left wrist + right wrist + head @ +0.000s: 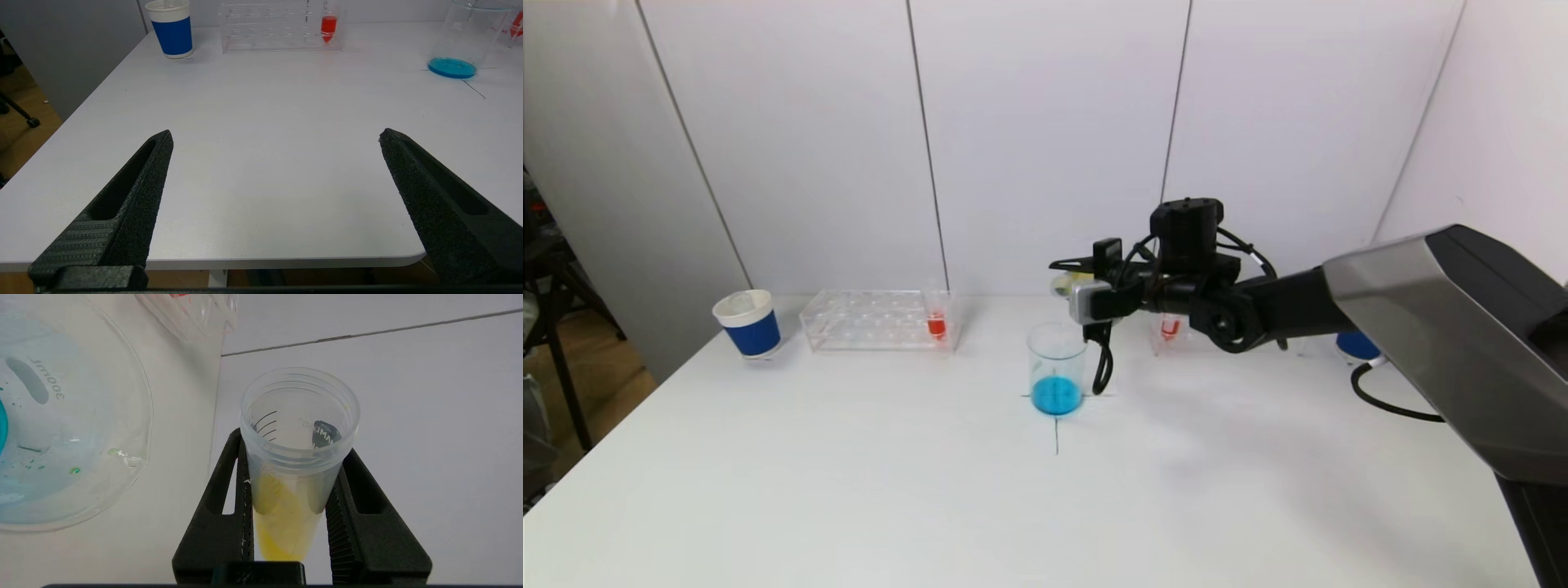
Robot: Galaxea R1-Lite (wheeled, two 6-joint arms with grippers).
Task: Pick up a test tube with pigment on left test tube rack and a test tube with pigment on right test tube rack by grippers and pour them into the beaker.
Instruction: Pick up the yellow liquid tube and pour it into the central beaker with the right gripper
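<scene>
White surface [849,490] fills the scene, with pale wall panels behind it. Near its middle stands a clear glass beaker [1057,367] holding a shallow layer of bright blue liquid, set on a thin dark cross mark.

The right arm reaches in from the robot's right, and its right claw [1072,282] hangs just above and behind the beaker's rim. In the right wrist view the right claw [289,490] is pinching a clear plastic test tube with yellow pigment [296,457] between its two black fingers [220,510]. The tube's open mouth points toward the wrist camera, and the yellow liquid sits in the tapered end, back between the fingers. The beaker's rim [122,457] lies just beside the tube's mouth.

To the robot's left, a clear plastic test tube rack [876,320] stands near the wall, with a tube of red pigment [937,325] upright at the end nearest the beaker. Left of that rack stands a blue and white paper cup [747,322]. Behind the right arm, a second clear rack [1172,331] shows another red-filled tube, largely hidden by the arm.

The left claw [276,136] hovers over the near edge of the surface, well apart from the racks, its two black fingers [135,192] spread wide with nothing between them.
</scene>
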